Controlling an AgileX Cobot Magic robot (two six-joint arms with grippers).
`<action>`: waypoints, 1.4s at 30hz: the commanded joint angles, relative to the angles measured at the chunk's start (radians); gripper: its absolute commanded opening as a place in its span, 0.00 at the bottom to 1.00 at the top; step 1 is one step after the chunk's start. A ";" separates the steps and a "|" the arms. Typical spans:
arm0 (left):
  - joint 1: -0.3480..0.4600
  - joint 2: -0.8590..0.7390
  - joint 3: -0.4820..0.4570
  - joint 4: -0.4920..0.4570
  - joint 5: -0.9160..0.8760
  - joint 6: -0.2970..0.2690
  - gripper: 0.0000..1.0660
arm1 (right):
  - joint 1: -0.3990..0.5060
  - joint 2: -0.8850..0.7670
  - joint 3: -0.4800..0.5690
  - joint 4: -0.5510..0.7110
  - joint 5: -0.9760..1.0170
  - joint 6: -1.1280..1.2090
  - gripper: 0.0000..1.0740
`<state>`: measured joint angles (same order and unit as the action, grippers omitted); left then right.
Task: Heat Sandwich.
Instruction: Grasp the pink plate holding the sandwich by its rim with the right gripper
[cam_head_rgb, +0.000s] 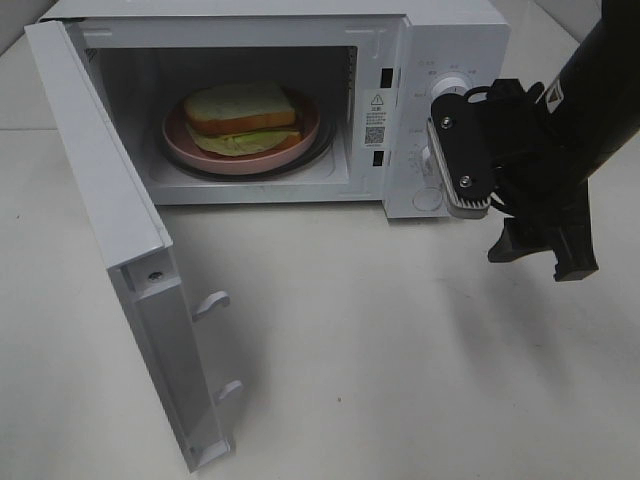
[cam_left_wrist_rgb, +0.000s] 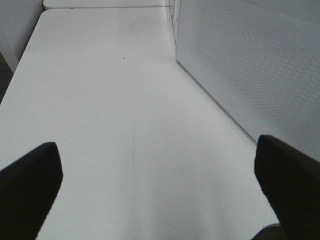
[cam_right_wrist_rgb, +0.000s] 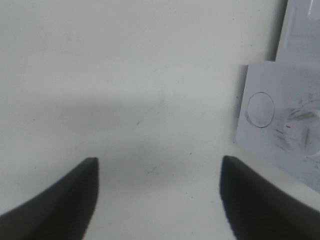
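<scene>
Sandwich (cam_head_rgb: 243, 112) lay on the pink plate (cam_head_rgb: 240, 155) inside the microwave (cam_head_rgb: 440, 40) cavity, roughly centred, upright, lettuce showing at its front edge. Door (cam_head_rgb: 110, 200) stood swung fully out to the left, so heating could not start.

Right hand (cam_right_wrist_rgb: 159, 200): jaws wide, holding nothing, hovering over the desk (cam_head_rgb: 400, 350) just in front of the control panel, near the upper knob (cam_head_rgb: 450, 88).

Left hand (cam_left_wrist_rgb: 160, 195): jaws wide, empty, low over the desk beside a white perforated microwave panel.

Risks, as judged:
- Turning a knob with the door open would do nothing.
- A hard or off-centre push on the door could slide the whole microwave and jolt the plate.
- The right hand sat close to the door's closing edge — possible collision if both arms moved together.
</scene>
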<state>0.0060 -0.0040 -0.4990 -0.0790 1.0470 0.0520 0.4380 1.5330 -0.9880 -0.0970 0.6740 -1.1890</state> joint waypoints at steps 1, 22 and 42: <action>0.004 -0.012 0.006 -0.006 -0.011 -0.004 0.94 | -0.001 -0.009 -0.004 -0.005 -0.006 0.085 0.87; 0.004 -0.012 0.006 -0.006 -0.011 -0.004 0.94 | 0.129 0.030 -0.088 -0.083 -0.018 0.114 0.82; 0.004 -0.012 0.006 -0.006 -0.011 -0.004 0.94 | 0.220 0.241 -0.319 -0.079 -0.076 0.156 0.77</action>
<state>0.0060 -0.0040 -0.4990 -0.0790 1.0470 0.0520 0.6520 1.7600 -1.2910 -0.1770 0.6110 -1.0470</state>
